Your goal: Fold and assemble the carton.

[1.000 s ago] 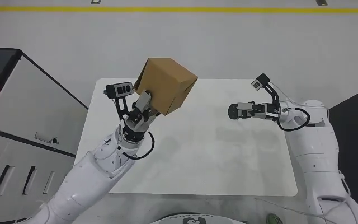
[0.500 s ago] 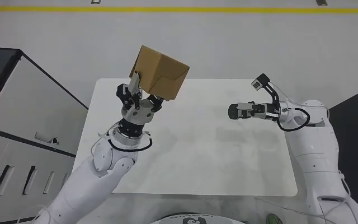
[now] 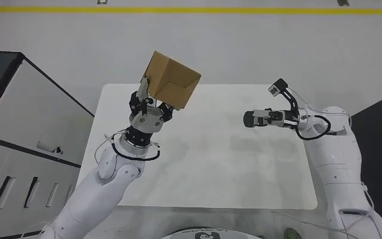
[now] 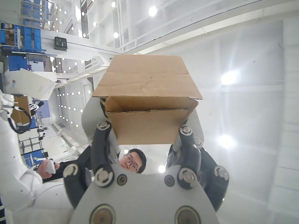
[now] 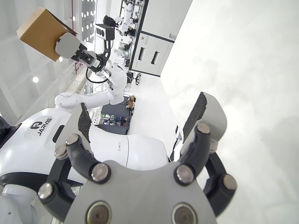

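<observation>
carton: brown cardboard carton (image 3: 172,79) tilted, raised over the far left corner of the white bench (image 3: 239,173) | left gripper (image 3: 153,103): clamped on the carton's lower edge | right gripper (image 3: 247,118): jaws spread wide, empty, above the bench's right side

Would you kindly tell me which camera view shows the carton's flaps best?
The left wrist view: the carton sits close up, flapped end toward the camera, held by the left gripper. The top view gives its closed outer faces from above; the right wrist view has it small and far off.
</observation>
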{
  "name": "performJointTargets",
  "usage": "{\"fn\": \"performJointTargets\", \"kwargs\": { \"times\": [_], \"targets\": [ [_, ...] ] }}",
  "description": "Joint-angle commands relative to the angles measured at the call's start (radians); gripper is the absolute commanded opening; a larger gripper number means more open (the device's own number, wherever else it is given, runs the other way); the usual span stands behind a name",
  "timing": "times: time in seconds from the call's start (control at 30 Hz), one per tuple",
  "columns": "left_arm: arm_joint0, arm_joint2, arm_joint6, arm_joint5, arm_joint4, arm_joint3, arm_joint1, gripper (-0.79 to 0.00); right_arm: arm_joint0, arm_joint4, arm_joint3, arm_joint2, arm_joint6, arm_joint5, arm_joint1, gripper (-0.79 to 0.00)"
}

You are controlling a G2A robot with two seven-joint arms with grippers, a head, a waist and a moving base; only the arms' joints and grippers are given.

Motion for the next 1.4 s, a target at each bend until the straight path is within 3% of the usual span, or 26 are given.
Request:
{"fn": "performJointTargets", "kwargs": {
  "times": [0.0,0.3,0.37,0.5,0.57,0.73,1.0,1.07,1.37],
  "targets": [
    [-0.002,-0.011,-0.010,-0.020,0.024,0.006,-0.004,-0.785,0.000,0.000,0.000,0.000,0.000,0.000,0.000,0.000],
    [-0.021,-0.053,-0.014,-0.236,0.493,0.053,-0.020,-0.785,0.000,0.000,0.000,0.000,0.000,0.000,0.000,0.000],
    [-0.026,-0.064,0.010,-0.287,0.617,0.062,-0.025,-0.785,0.000,0.000,0.000,0.000,0.000,0.000,0.000,0.000],
    [-0.046,-0.116,0.100,-0.389,1.025,0.086,-0.037,-0.785,0.000,0.000,0.000,0.000,0.000,0.000,0.000,0.000],
    [-0.045,-0.109,0.154,-0.415,1.134,0.079,-0.047,-0.785,0.000,0.000,0.000,0.000,0.000,0.000,0.000,0.000],
    [-0.051,-0.133,0.250,-0.426,1.443,0.064,-0.063,-0.785,0.000,0.000,0.000,0.000,0.000,0.000,0.000,0.000],
    [-0.054,-0.140,0.246,-0.415,1.466,0.060,-0.063,-0.785,0.000,0.000,0.000,0.000,0.000,0.000,0.000,0.000],
    [-0.075,-0.170,0.234,-0.439,1.640,0.014,-0.063,-0.785,0.000,0.000,0.000,0.000,0.000,0.000,0.000,0.000],
    [-0.095,-0.224,0.559,-0.470,2.273,-0.033,-0.087,-0.785,0.000,0.000,0.000,0.000,0.000,0.000,0.000,0.000]
  ]
}}
